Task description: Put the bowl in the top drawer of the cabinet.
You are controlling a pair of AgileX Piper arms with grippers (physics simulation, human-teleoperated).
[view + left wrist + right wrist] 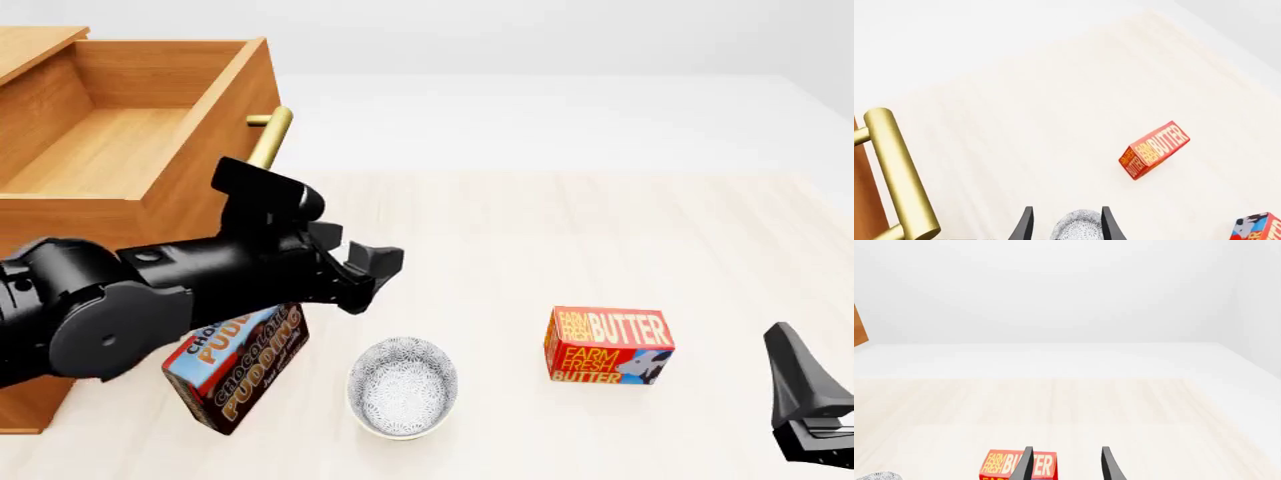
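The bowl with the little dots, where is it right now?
In the front view the bowl sits on the table near the front edge, between the chocolate pudding box on its left and the butter box on its right, below the left gripper.

**A bare simulated tabletop, not a lived-in room**

This is a rendered test scene rather than a real kitchen or workshop. A pale, light-grained wooden table (561, 220) stretches out under flat, even light, and beyond it there is only a blank white backdrop with no wall detail. The surfaces look clean and textureless, as computer renders do. What hints at a household setting is a small handful of props: a warm brown wooden cabinet (80, 215) with a brass bar handle (271, 137), a red butter box (609, 346) printed "Farm Fresh Butter", a chocolate pudding box (238, 368), and a speckled white bowl (403, 386). Two black robot arms reach over the table
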